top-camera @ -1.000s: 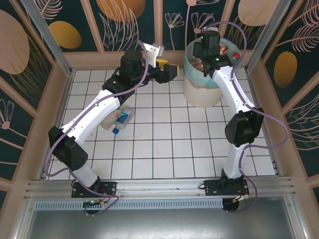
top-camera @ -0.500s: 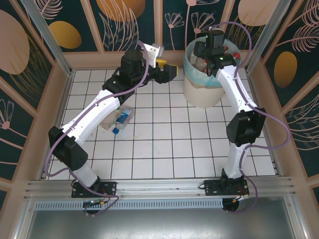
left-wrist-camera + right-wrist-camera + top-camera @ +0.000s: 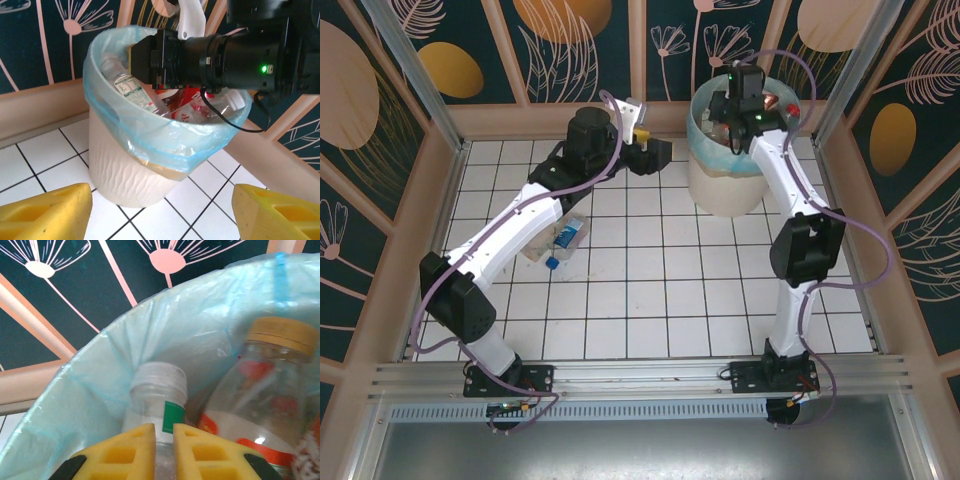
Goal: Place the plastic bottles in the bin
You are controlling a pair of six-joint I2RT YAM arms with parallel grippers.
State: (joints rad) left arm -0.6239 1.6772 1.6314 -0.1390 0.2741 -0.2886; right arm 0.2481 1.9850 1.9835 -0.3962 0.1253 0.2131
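The bin is white with a light blue-green bag and stands at the back right. It holds several plastic bottles, among them a clear one with a white and green label and a red-labelled one. My right gripper hangs shut over the bin's inside, with nothing between its yellow fingers. Just below it are a clear white-capped bottle and a tan-capped bottle. My left gripper is open and holds nothing, left of the bin. On the tiles, a blue-labelled bottle lies partly under the left arm.
A wooden rim and patterned walls close off the back of the white tiled floor. The right arm's black wrist reaches across the bin's mouth. Something tan lies beside the blue-labelled bottle, under the left arm.
My right gripper has shut over the bin, and its wrist has moved down slightly. The left gripper has moved down a little beside the bin and stays open.
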